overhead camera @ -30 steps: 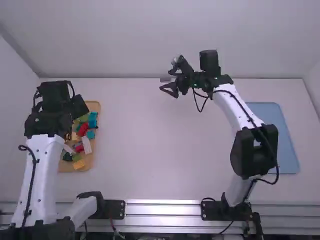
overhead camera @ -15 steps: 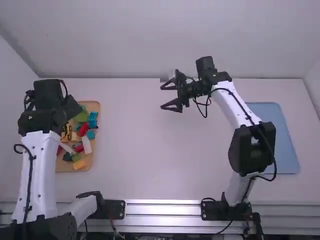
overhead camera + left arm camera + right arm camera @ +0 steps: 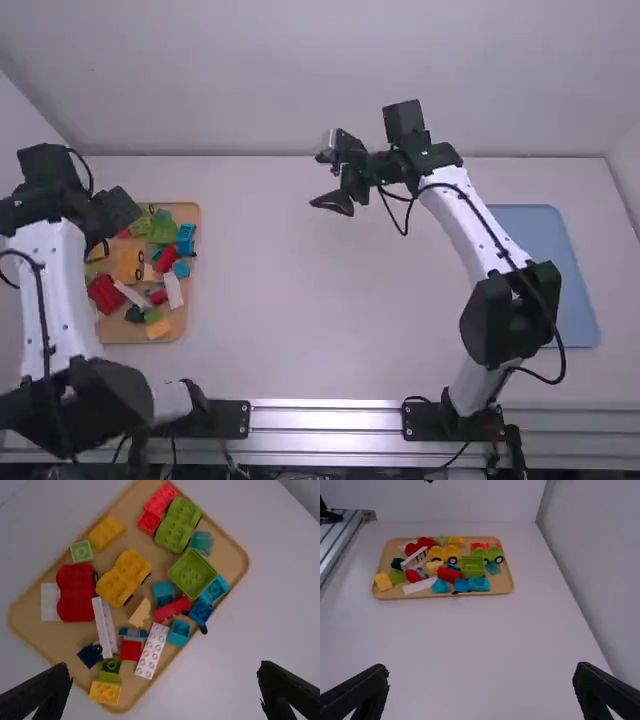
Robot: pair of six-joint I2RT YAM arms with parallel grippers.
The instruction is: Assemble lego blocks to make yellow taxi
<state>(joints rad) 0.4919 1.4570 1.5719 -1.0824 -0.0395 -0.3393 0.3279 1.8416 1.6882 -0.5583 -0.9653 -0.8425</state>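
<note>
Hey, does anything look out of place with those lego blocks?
One small thing: a little black part beside the dark blue block pokes out past the rim of the tan tray. The pieces otherwise lie jumbled, with no damage I can see.

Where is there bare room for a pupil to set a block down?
Bare white table lies between the tan tray and blue tray, right end effector above its far part. Crowded: the tan tray, packed with blocks.

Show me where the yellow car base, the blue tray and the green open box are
Yellow car base (image 3: 123, 578): left wrist view, its studded top.
Blue tray (image 3: 545, 250): high view, its flat surface.
Green open box (image 3: 192, 573): left wrist view, its inside floor.
</note>
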